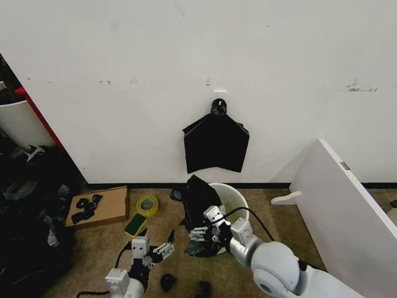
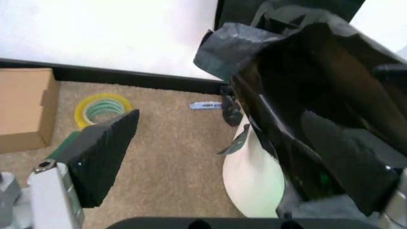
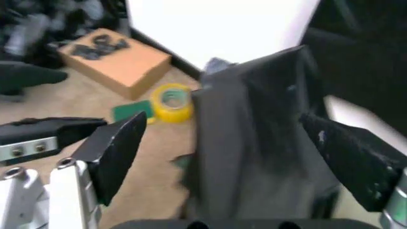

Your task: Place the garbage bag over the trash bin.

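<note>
Garbage bag (image 1: 198, 202): thin glossy black plastic, crinkly, draped over near-left rim of trash bin (image 1: 236, 197), a smooth white round bucket on beige carpet floor by the wall. Right hand (image 1: 206, 231) at bag's lower edge, fingers spread wide w/ bag between them. Left hand (image 1: 162, 248) just left of bin, open wide, holding nothing.
</note>
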